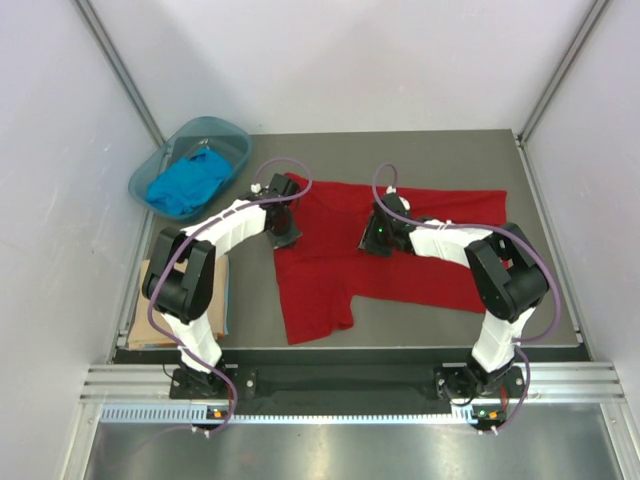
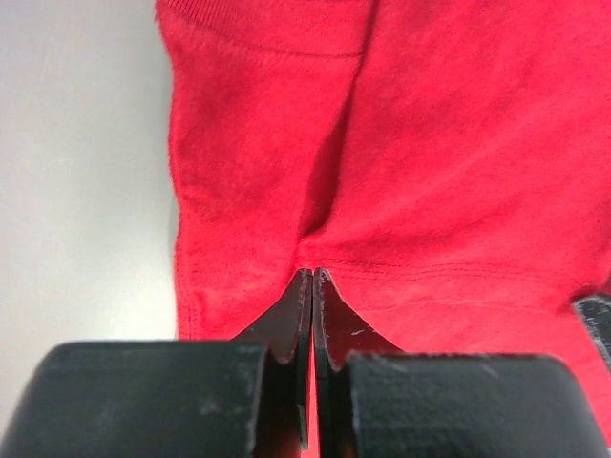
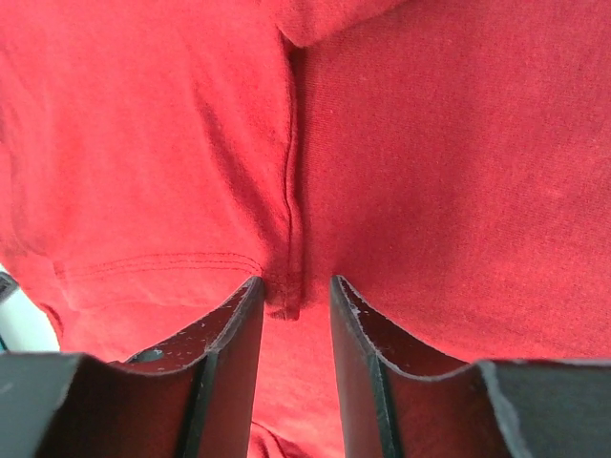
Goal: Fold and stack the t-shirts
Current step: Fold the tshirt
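Red cloth first: I find the red t-shirt (image 1: 330,280) spread on the grey surface (image 1: 450,160) at its middle, one sleeve reaching toward the near left and the hem lying toward the right edge. It is not laid flat throughout; creases run across the body. The left pincer (image 2: 313,275) sits at the shirt's far left part, close to its left edge, and its wrist view shows the jaws pressed together on a small pleat of the red fabric beside a stitched seam line. The right pincer (image 3: 297,284) is lowered onto the middle of the shirt's far part; its jaws stand apart, one either side of a raised ridge of red cloth. I cannot confirm from that view whether either jaw presses the ridge. Farther out, the blue t-shirt (image 1: 188,183) lies bunched inside the teal basin (image 1: 215,125) at the far left corner of the surface. At the near left corner I note the tan t-shirt (image 1: 145,325), lying flat and largely hidden beneath the left arm.
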You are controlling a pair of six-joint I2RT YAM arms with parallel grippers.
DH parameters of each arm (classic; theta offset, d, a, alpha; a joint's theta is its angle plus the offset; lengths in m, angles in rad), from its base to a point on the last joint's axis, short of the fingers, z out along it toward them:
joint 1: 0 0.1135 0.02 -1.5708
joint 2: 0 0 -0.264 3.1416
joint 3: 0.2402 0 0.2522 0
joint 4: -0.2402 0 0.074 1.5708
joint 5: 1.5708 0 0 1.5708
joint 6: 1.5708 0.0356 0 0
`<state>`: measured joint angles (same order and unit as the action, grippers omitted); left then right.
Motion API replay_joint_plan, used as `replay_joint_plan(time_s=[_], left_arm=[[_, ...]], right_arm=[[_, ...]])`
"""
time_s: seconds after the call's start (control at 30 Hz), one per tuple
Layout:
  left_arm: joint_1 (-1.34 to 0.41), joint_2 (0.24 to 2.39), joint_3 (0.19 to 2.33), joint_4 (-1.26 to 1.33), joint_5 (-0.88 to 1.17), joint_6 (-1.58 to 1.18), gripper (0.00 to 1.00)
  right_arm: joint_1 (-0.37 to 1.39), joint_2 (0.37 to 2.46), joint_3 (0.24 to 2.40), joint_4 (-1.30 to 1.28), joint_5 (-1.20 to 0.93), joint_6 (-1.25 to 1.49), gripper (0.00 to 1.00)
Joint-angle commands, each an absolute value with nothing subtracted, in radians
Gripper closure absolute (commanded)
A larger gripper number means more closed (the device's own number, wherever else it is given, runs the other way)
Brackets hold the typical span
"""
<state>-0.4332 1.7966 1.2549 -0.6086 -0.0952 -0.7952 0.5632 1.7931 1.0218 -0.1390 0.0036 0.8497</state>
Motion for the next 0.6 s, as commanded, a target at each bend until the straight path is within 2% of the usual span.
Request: replay_joint_plan(time_s=[0.0, 0.13, 0.17, 0.2, 0.23, 0.33, 0.57], left_arm=[[-0.439, 1.736, 1.238, -0.634, -0.113, -0.804, 1.00], [-0.439, 1.738, 1.212, -0.583, -0.081, -0.790, 1.00], [-0.439, 1.735, 1.206, -0.566, -0.074, -0.795, 0.97], [-0.439, 1.735, 1.192, -0.558, -0.065, -0.798, 0.86], [-0.439, 1.735, 1.189, -0.555, -0.061, -0.798, 0.81], [-0.436, 1.741, 1.167, -0.537, -0.051, -0.795, 0.72], [-0.436, 1.782, 1.157, -0.497, -0.040, -0.788, 0.69]], right_arm=[[0.578, 1.807, 1.031, -0.097, 0.023, 0.857, 0.66], [0.578, 1.810, 1.035, -0.092, 0.020, 0.864, 0.67], [0.580, 1.810, 1.037, -0.092, 0.020, 0.864, 0.67], [0.578, 1.810, 1.037, -0.091, 0.020, 0.867, 0.68], [0.578, 1.810, 1.038, -0.091, 0.020, 0.865, 0.69], [0.578, 1.812, 1.040, -0.092, 0.023, 0.864, 0.74], [0.578, 1.825, 1.048, -0.098, 0.023, 0.864, 0.76]])
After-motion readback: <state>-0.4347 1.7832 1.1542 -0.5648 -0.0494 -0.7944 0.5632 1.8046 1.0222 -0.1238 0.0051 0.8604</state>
